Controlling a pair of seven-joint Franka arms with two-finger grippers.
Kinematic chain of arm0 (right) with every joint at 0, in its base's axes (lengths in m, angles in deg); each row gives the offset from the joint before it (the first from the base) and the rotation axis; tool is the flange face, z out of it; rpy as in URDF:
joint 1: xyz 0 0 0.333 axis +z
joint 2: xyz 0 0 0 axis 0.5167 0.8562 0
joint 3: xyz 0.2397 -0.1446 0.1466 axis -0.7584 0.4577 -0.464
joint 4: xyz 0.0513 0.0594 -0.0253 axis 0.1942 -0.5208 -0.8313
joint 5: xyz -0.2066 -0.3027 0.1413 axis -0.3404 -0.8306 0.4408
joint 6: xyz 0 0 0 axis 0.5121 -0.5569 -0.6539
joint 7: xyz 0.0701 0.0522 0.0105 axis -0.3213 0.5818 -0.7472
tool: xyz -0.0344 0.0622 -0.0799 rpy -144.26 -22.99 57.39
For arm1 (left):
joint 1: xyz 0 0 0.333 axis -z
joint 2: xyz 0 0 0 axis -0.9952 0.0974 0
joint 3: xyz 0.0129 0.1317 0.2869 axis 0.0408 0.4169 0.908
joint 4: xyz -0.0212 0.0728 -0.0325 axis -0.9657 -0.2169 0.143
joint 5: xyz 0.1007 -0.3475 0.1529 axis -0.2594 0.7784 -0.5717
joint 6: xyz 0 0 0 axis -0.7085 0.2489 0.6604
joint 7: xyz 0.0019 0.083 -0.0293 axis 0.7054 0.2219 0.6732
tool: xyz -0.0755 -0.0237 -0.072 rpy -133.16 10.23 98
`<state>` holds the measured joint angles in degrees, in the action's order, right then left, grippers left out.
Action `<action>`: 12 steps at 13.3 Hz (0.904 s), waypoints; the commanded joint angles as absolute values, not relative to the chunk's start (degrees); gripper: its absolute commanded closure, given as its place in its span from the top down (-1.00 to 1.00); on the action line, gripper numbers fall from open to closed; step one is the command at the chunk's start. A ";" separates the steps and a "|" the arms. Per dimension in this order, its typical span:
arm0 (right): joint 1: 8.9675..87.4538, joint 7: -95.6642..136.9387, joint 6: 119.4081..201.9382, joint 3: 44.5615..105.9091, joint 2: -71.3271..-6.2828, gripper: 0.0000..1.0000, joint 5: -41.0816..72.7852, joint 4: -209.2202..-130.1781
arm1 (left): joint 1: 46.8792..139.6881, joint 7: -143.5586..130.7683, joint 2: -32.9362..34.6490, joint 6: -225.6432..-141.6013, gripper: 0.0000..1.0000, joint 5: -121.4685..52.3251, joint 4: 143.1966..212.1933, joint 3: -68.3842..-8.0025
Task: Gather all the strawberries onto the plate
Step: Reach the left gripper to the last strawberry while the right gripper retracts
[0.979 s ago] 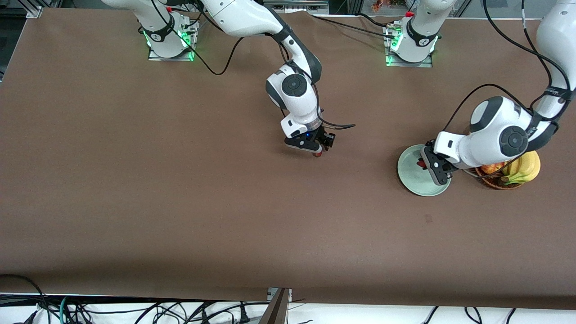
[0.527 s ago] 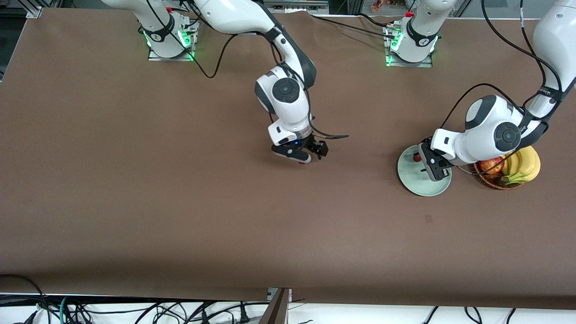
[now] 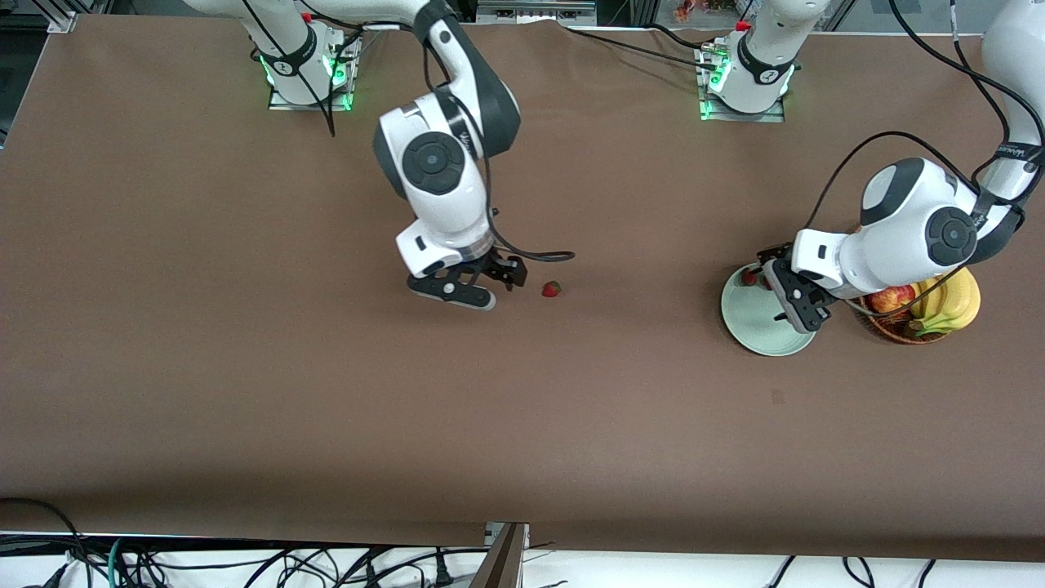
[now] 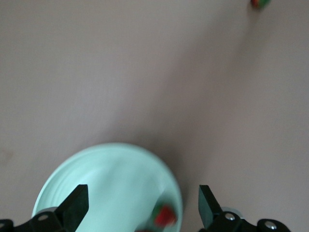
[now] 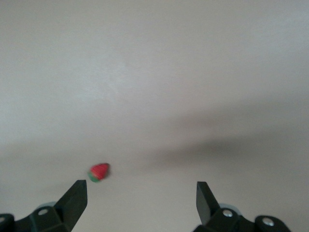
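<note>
One strawberry (image 3: 552, 288) lies alone on the brown table near its middle; it also shows in the right wrist view (image 5: 99, 171) and far off in the left wrist view (image 4: 260, 3). My right gripper (image 3: 457, 292) hangs open beside that berry, toward the right arm's end, with nothing between its fingers (image 5: 77, 200). The mint-green plate (image 3: 759, 327) sits toward the left arm's end. A second strawberry (image 3: 749, 278) rests in it by the rim (image 4: 165, 216). My left gripper (image 3: 796, 298) hovers open over the plate (image 4: 106, 179), holding nothing.
A wicker basket (image 3: 902, 333) with a red apple (image 3: 890, 299) and bananas (image 3: 951, 304) stands right beside the plate, under the left arm's wrist. The arms' bases (image 3: 306, 69) stand along the table's back edge.
My right gripper opened, left its strawberry on the table and swung away toward the right arm's end. My left gripper opened over the plate; its strawberry now lies by the rim.
</note>
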<state>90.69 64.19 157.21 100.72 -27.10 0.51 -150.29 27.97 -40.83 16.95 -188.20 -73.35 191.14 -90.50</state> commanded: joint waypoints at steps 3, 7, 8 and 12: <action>89.57 51.43 152.64 103.19 -41.14 1.00 0.37 -162.58 | 51.76 -14.45 16.46 -189.48 1.00 -72.83 184.51 -81.25; 81.42 47.38 146.67 97.59 -53.98 1.00 -10.15 -168.76 | 68.71 0.98 17.25 -199.68 1.00 -72.83 184.42 -70.35; 76.34 47.12 144.48 93.21 -56.27 1.00 -12.71 -168.76 | 75.20 6.78 17.16 -203.18 1.00 -73.79 184.07 -65.71; 53.75 37.83 139.98 76.93 -61.56 1.00 -15.81 -168.85 | 89.59 22.01 17.42 -209.11 1.00 -75.99 181.43 -55.73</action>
